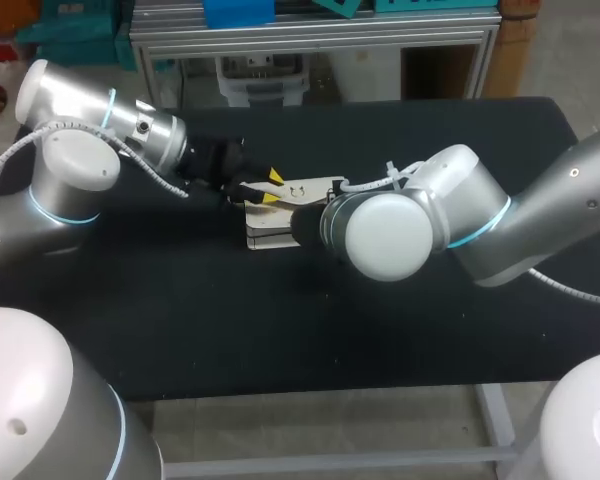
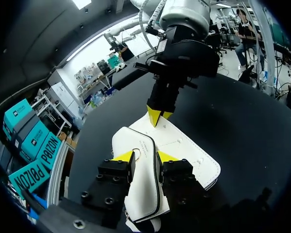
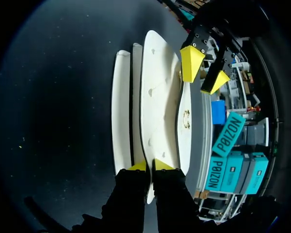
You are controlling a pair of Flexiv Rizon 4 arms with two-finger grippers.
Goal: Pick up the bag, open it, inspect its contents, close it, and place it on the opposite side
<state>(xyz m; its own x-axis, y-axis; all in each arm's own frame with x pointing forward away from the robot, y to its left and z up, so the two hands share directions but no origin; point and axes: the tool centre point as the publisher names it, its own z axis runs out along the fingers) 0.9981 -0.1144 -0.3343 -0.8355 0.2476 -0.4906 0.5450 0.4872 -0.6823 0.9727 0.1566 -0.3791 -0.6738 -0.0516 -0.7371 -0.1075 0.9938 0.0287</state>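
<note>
A white bag [image 1: 268,232] lies flat in the middle of the black table, its flap with a small metal ring [image 2: 136,151] turned toward my left arm. My left gripper [image 2: 144,156] hangs over that flap's edge with its fingers apart on either side of it, open; it also shows in the head view [image 1: 270,187] and in the right wrist view [image 3: 202,73]. From the opposite end my right gripper [image 3: 149,165] is shut on the thin edge of the bag [image 3: 155,97]. In the left wrist view its yellow tips [image 2: 155,115] pinch the bag's far end. In the head view my right arm [image 1: 400,225] hides that gripper.
The black table [image 1: 280,330] has bare surface in front of the bag and to both sides. Both arms meet over the bag at the table's middle. An aluminium frame [image 1: 310,40] runs along the back edge.
</note>
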